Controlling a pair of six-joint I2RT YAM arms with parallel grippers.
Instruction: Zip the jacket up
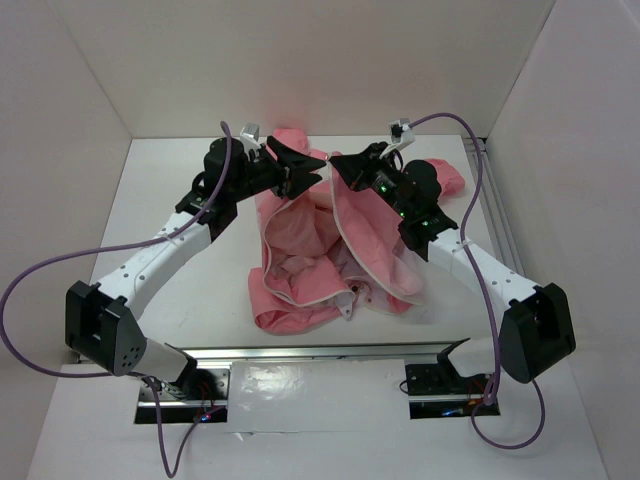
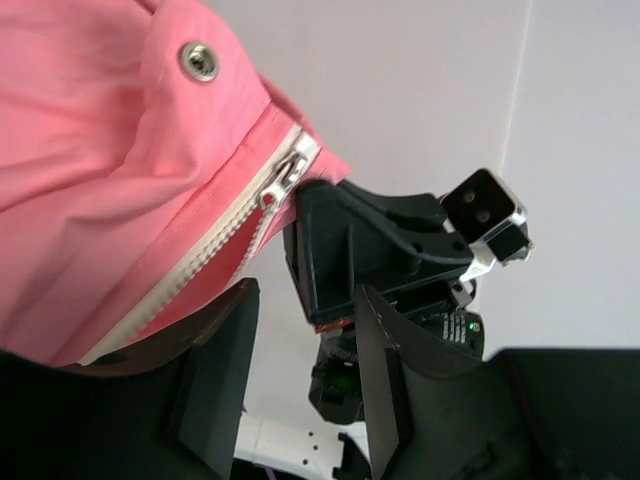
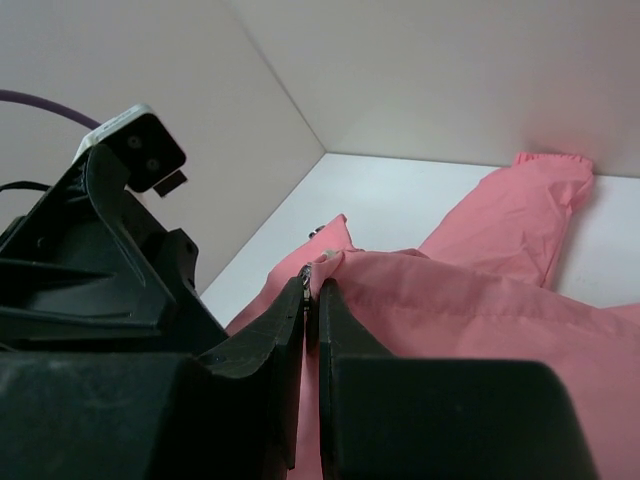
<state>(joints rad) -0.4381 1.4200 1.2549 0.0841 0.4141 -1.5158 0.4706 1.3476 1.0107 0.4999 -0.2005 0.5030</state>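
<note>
- The jacket (image 1: pixel 330 250) lies open at the centre of the frame on the white table (image 1: pixel 170 210), with its paler lining facing up.
- The left gripper (image 1: pixel 312 166), upper centre, has its fingers (image 2: pixel 215 370) spread. The zipper slider (image 2: pixel 285 180) sits just above them.
- The right gripper (image 1: pixel 342 168), just beside it, has its fingers (image 3: pixel 270 350) pressed together, pinching the jacket's zipper edge.
</note>
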